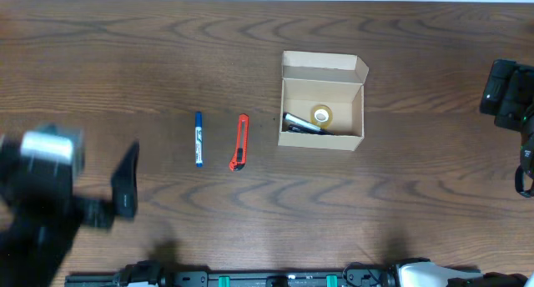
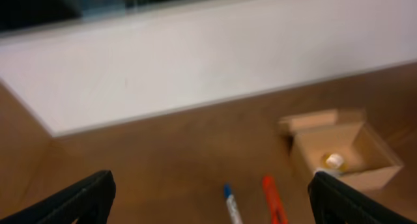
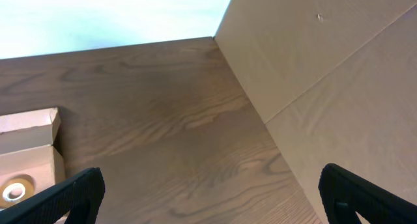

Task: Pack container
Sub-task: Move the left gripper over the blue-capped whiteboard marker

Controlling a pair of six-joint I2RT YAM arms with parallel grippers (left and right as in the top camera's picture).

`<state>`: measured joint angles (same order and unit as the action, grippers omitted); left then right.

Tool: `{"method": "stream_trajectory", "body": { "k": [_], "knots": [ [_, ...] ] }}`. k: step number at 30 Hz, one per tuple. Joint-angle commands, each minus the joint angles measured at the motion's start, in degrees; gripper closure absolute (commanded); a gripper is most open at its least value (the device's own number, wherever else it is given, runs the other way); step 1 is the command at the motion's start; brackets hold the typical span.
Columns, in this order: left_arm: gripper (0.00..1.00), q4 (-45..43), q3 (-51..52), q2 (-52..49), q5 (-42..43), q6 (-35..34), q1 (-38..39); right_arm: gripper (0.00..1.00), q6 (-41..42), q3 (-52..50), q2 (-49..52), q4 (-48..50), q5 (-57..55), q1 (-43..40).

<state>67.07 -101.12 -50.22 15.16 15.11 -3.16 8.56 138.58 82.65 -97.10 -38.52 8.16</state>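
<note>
On your wooden bench you have a blue pen and a red box cutter lying parallel, near each other but apart, the pen on the left. Further right you'll see a roll of tape lying flat, with a dark pen just beside it. A white wall runs behind the bench, and a tan panel stands at its right end.

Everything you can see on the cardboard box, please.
The cardboard box is small, rectangular and plain tan. Its hinged flap lid is open, standing back along the far side with its small side tabs showing. The box sits upright on the wood table, right of centre. Inside lie a tape roll and a dark pen-like item against the near wall. Nothing else touches it.
</note>
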Motion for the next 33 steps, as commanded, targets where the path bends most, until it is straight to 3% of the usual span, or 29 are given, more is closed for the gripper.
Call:
{"method": "stream_trajectory", "body": {
  "k": [1, 9, 21, 28, 33],
  "knots": [
    [0.05, 2.21, -0.79, -6.19, -3.30, 1.97, 0.20, 0.01, 0.63, 0.07, 0.11, -0.17, -0.44, -0.37],
    [0.05, 11.04, 5.55, -16.63, -3.02, -5.07, 0.20, 0.01, 0.63, 0.07, 0.11, -0.17, -0.44, -0.37],
    [0.05, -10.27, 29.77, -17.27, 0.04, -7.91, 0.20, 0.01, 0.63, 0.07, 0.11, -0.17, -0.44, -0.37],
    [0.05, -15.02, 35.89, -19.67, 9.20, -9.44, 0.20, 0.01, 0.61, 0.07, 0.11, -0.17, -0.44, -0.37],
    [0.05, -15.32, 36.44, -23.89, 9.92, -11.08, 0.20, 0.01, 0.63, 0.07, 0.11, -0.17, -0.44, -0.37]
  ]
}}
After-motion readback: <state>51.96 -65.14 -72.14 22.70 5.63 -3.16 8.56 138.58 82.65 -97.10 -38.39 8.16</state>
